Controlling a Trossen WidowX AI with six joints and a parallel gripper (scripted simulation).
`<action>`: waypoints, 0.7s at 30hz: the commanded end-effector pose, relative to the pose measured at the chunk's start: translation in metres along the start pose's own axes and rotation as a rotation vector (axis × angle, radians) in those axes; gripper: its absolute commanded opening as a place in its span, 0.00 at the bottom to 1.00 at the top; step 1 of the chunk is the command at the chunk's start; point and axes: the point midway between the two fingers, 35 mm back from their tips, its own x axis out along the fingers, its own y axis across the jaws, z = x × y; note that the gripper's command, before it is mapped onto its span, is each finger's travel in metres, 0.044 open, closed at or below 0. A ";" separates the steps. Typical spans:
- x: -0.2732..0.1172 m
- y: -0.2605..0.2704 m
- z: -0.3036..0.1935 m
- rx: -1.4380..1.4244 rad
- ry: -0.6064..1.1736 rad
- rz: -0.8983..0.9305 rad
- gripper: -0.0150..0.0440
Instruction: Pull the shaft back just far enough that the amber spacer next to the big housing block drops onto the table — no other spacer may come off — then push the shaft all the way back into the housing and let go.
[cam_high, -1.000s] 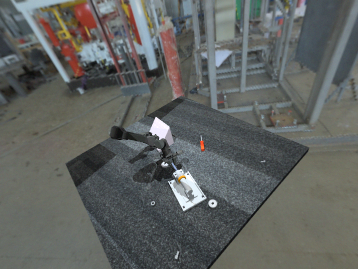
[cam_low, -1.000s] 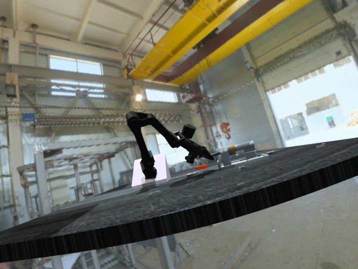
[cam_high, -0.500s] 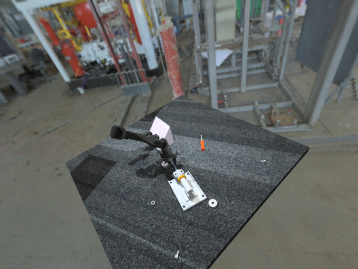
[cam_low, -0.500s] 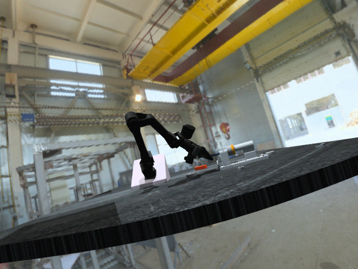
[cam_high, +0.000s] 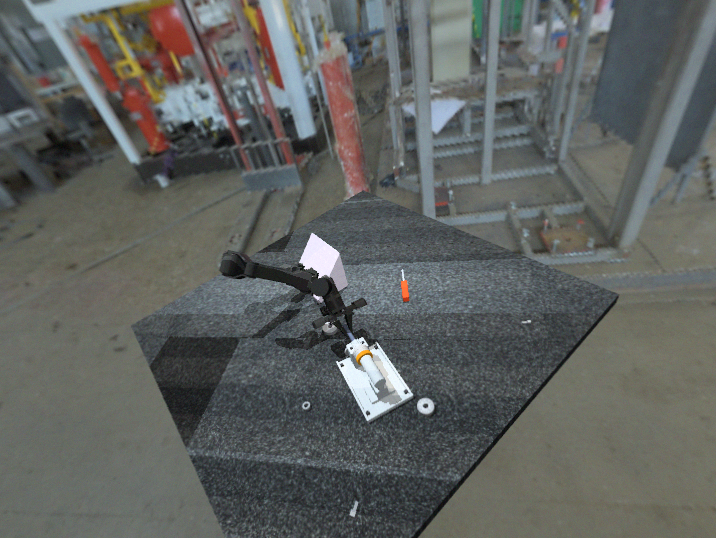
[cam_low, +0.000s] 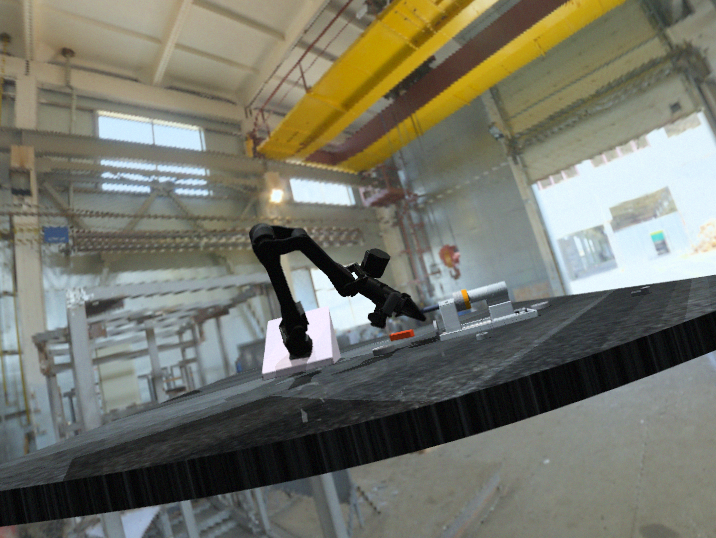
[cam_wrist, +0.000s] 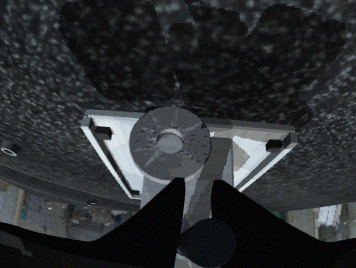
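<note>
My gripper is shut on the blue shaft, with the shaft's dark round end showing between the fingers in the wrist view. The shaft runs into the white support on the base plate. The amber spacer is up in line with the shaft, beside the pale cylinder on the housing side. It is not on the table. The shaft inside the parts is hidden.
A round disc with a central knob is near the gripper. A large white ring and a small ring lie on either side of the plate. An orange-handled screwdriver and a pale block are farther off.
</note>
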 end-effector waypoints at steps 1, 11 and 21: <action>-0.001 0.001 0.001 0.003 0.000 0.001 0.25; -0.002 0.001 0.002 0.003 0.000 0.001 0.25; -0.003 0.001 0.002 0.003 0.000 0.001 0.25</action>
